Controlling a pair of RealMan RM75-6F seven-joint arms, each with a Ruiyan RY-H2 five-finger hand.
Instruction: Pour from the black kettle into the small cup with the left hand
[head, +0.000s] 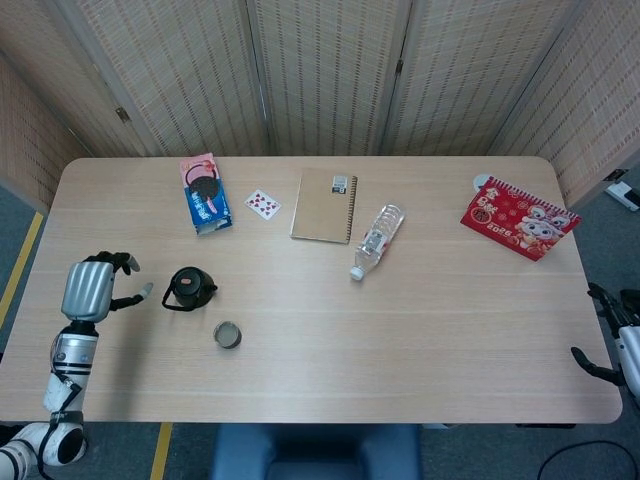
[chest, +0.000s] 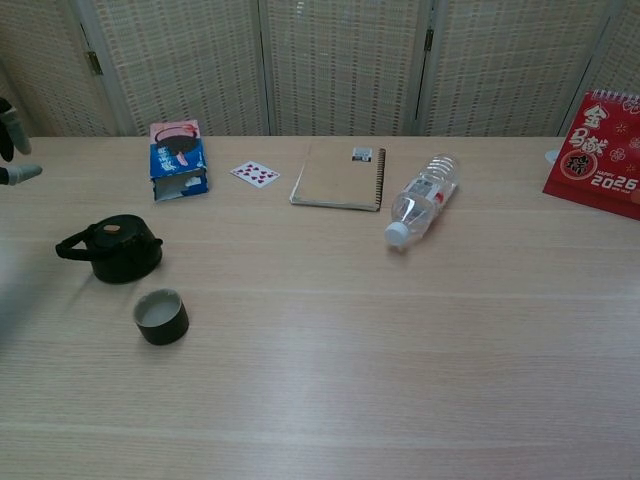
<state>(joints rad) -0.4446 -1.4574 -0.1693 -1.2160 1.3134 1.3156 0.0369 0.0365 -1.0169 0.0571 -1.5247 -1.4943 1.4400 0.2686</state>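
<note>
The black kettle (head: 190, 288) (chest: 118, 250) stands upright on the table, handle pointing left. Just in front of it to the right sits the small dark cup (head: 228, 335) (chest: 162, 316). My left hand (head: 95, 289) hovers well left of the kettle, apart from it, holding nothing, fingers apart. In the chest view only the left hand's fingertips (chest: 14, 158) show at the left edge. My right hand (head: 610, 342) is at the table's front right corner, partly cut off by the frame, fingers apart and empty.
A cookie pack (head: 204, 193), a playing card (head: 262, 204), a brown notebook (head: 324, 206) and a water bottle (head: 376, 240) lying on its side occupy the far middle of the table. At the far right stands a red calendar (head: 518, 217).
</note>
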